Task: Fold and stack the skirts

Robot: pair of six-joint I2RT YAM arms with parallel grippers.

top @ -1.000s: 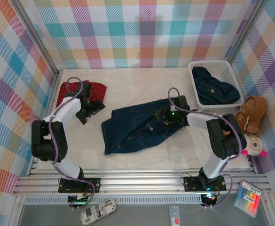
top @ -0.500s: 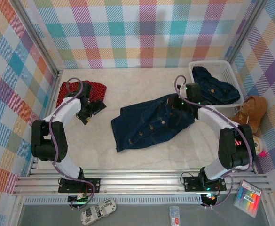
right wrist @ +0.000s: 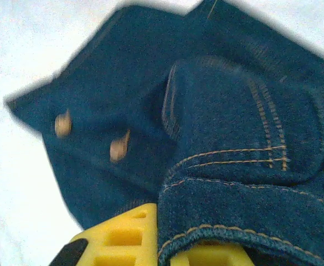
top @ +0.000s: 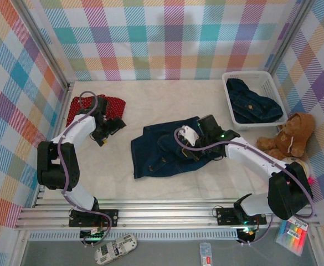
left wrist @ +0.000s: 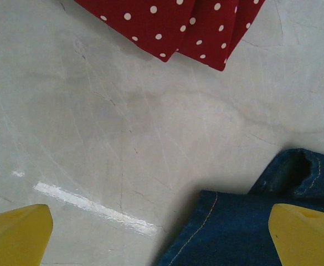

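A dark blue denim skirt (top: 162, 152) lies crumpled mid-table, with brass buttons and orange seams in the right wrist view (right wrist: 123, 105). My right gripper (top: 190, 144) is over its right part, shut on a thick seamed hem; the cloth wraps the yellow fingers (right wrist: 123, 241). A red white-dotted skirt (top: 98, 105) lies folded at the back left, its corner (left wrist: 178, 22) at the top of the left wrist view. My left gripper (top: 111, 130) hovers open between the two, yellow fingertips (left wrist: 15, 235) wide apart over bare table, the denim edge (left wrist: 245, 233) below. Another denim skirt (top: 253, 102) fills the basket.
The white slatted basket (top: 272, 83) stands at the back right. A brown teddy bear (top: 288, 141) and a round white toy (top: 299, 170) sit against the right wall. Plaid walls close three sides. A metal rail (top: 162, 213) runs along the near edge.
My right gripper shut on the denim skirt's right edge, pulled it toward the basket, then carried it back left over the skirt. The skirt shifted right. The left arm stayed put.
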